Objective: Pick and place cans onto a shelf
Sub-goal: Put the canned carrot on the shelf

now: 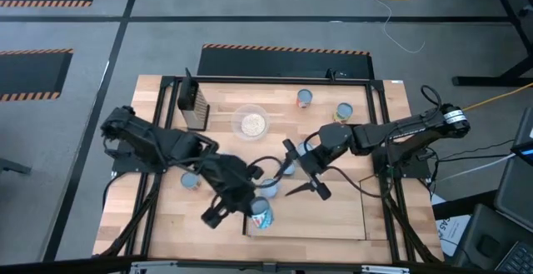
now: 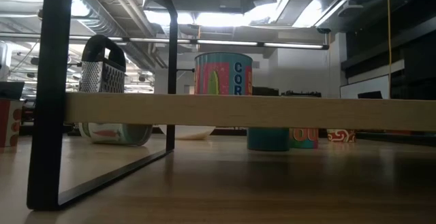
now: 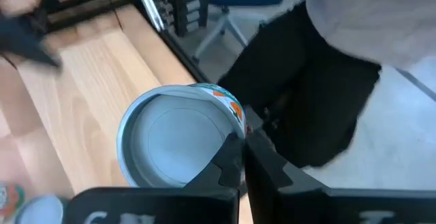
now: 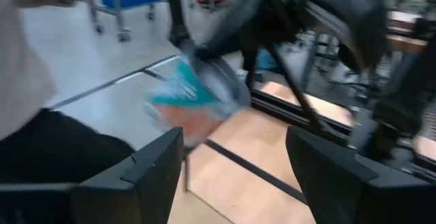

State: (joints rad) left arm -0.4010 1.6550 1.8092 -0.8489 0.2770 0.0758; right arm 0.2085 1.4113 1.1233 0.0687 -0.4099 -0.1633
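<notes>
My left gripper (image 1: 254, 203) is shut on a can (image 3: 174, 146) with a pale silver top and a teal-and-orange label, over the near middle of the table. The same can shows blurred and tilted in the right wrist view (image 4: 194, 98). My right gripper (image 1: 297, 171) stands open just to the right of it and holds nothing (image 4: 238, 176). Other cans stand at the far right (image 1: 305, 98) (image 1: 343, 111) and near the left arm (image 1: 191, 178). The shelf (image 2: 272, 112) is a light-wood board on dark legs; one can (image 2: 223, 74) stands on it. My left gripper pinches the can's top rim (image 3: 231, 134) between its two fingers, at one side of the round top. The can is tilted, its top facing the wrist camera, and hangs lifted clear of the wood.
A clear bowl (image 1: 251, 122) and a metal grater (image 1: 193, 103) stand toward the far side. Three cans (image 2: 269, 139) show beneath the shelf board. A person in dark trousers (image 3: 306, 94) stands close to the table's near edge.
</notes>
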